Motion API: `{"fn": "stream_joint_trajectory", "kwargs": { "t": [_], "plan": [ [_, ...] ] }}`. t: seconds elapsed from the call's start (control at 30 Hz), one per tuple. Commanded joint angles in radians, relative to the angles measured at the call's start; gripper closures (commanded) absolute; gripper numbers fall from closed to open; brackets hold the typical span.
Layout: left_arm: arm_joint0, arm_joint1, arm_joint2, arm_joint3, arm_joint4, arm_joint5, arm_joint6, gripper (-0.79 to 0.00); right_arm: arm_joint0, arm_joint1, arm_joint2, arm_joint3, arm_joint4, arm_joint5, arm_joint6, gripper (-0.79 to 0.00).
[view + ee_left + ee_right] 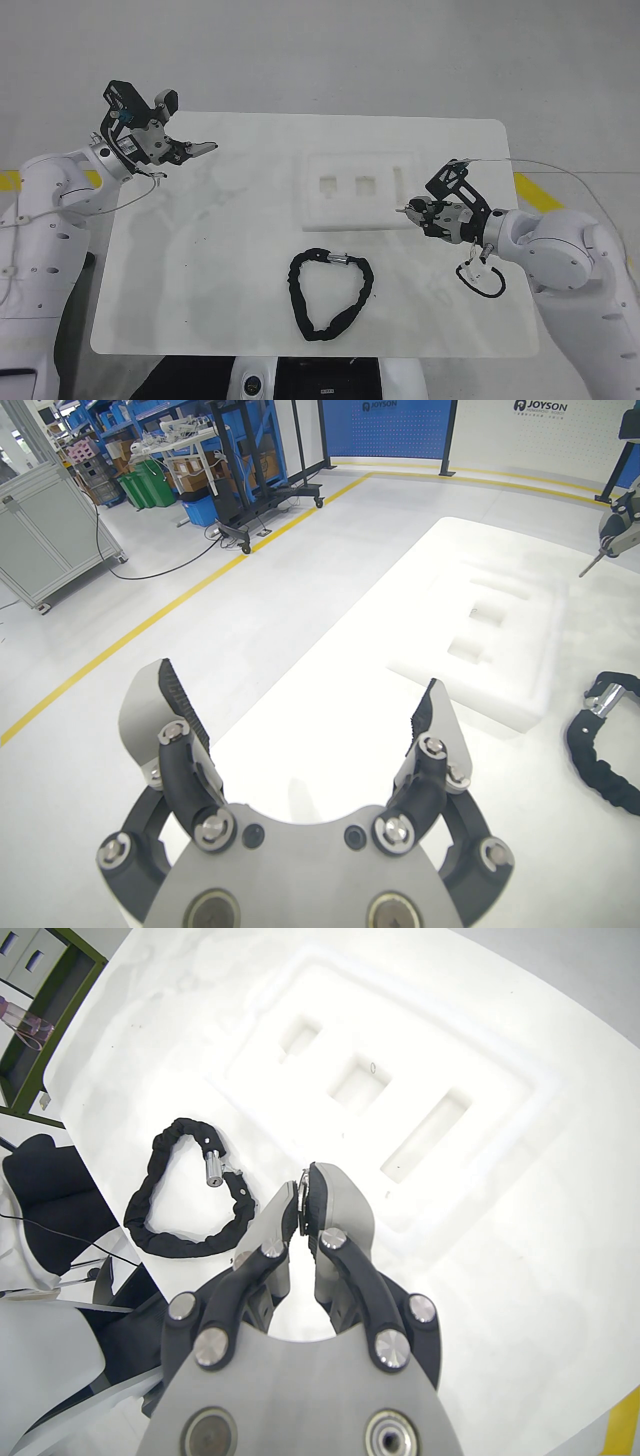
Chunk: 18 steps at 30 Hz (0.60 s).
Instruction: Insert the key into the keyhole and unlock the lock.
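Top view: left jaws gape wide; right jaws pinch the key [302, 1199], well away from the chain lock [338, 258].

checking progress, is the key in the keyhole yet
No, the key is pinched in the right claw, well apart from the lock.

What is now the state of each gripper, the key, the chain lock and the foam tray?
Left gripper: open, empty.
Right gripper: shut.
Key: pinched in the right gripper, not inserted.
Chain lock: closed loop, flat on the table.
Foam tray: three recesses look empty.
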Motion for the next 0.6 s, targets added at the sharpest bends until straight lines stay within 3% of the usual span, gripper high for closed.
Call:
{"fn": "stream_joint_trajectory", "kwargs": {
  "t": [0.0,0.1,0.3,0.57],
  "plan": [
    [0.0,0.0,0.0,0.0,0.0,0.0,0.0,-0.785,0.0,0.0,0.0,0.0,0.0,0.0,0.0,0.0],
    [0.014,0.002,0.001,-0.03,0.015,-0.014,-0.022,-0.785,0.0,0.0,0.0,0.0,0.0,0.0,0.0,0.0],
    [0.046,0.014,0.005,-0.115,0.053,-0.13,-0.107,-0.785,0.0,0.0,0.0,0.0,0.0,0.0,0.0,0.0],
    [0.074,0.012,0.156,-0.263,0.056,-0.161,-0.15,-0.785,0.0,0.0,0.0,0.0,0.0,0.0,0.0,0.0]
  ]
}}
